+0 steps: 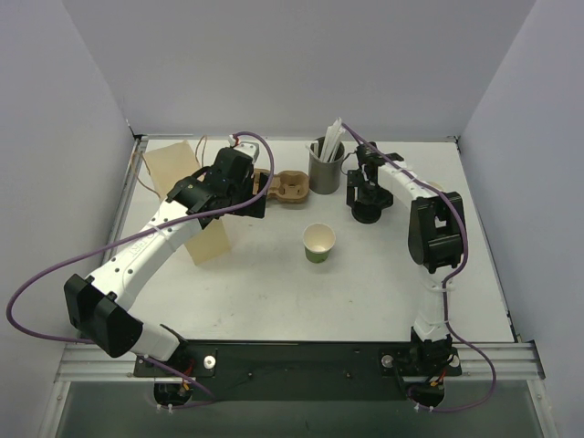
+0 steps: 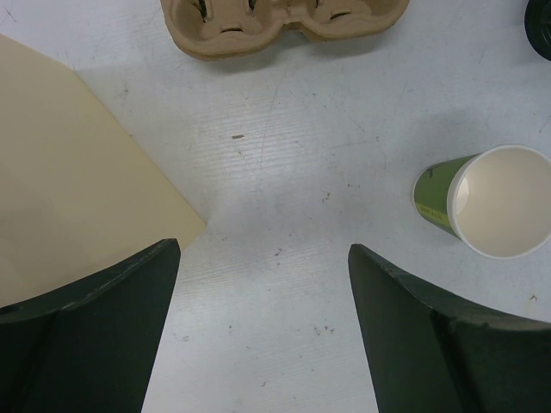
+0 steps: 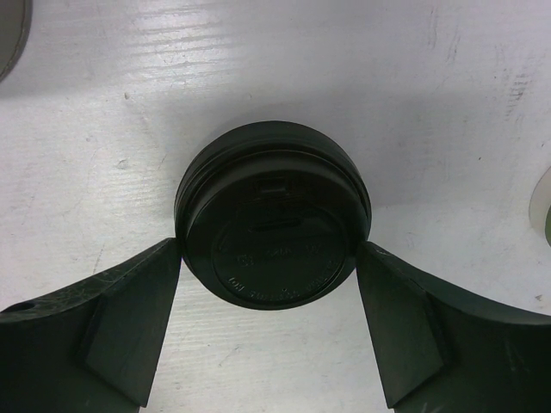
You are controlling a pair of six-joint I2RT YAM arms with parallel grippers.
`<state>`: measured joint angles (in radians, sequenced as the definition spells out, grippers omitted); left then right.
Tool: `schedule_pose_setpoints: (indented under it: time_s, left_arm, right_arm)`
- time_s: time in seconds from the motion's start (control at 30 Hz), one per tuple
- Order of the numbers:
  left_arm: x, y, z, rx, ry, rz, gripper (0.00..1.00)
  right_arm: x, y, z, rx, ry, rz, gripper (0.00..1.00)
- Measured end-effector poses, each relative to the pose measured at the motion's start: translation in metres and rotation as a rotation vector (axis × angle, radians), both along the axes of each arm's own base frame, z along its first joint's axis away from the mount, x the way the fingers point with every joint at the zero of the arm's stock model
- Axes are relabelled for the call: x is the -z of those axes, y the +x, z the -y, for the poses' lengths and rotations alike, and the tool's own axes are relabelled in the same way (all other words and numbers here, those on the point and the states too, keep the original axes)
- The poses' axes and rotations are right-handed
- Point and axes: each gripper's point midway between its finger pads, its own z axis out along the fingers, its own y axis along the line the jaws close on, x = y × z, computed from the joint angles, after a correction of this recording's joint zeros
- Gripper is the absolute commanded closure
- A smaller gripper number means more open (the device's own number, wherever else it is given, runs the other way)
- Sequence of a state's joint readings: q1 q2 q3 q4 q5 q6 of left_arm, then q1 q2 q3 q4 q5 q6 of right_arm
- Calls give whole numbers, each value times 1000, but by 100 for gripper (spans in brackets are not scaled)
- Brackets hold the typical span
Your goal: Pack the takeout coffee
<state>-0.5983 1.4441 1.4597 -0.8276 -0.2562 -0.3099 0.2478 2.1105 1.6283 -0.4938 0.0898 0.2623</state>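
The green paper cup [image 1: 318, 242] stands upright and uncovered mid-table, its cream inside showing; in the left wrist view the cup [image 2: 495, 202] is at the right. My left gripper [image 2: 263, 249] hovers open over bare table between the paper bag and the cup, nothing between its fingers; from above the left gripper [image 1: 258, 203] is near the cup carrier. The round black lid [image 3: 271, 215] sits between my right gripper's [image 3: 269, 249] fingertips, both touching its rim. Seen from above, the right gripper [image 1: 368, 196] and the lid [image 1: 368, 215] are right of the straw cup.
A tan paper bag [image 1: 187, 196] stands at the left under the left arm. A brown cardboard cup carrier [image 1: 287, 186] sits at the back centre, next to a grey cup of white straws [image 1: 326, 169]. White walls close three sides.
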Motion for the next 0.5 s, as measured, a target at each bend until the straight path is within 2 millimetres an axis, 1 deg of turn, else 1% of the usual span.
schedule_pose_setpoints:
  time_s: [0.5]
  left_arm:
    - [0,0,0,0,0,0,10]
  right_arm:
    - [-1,2,3,9,-7,9,22]
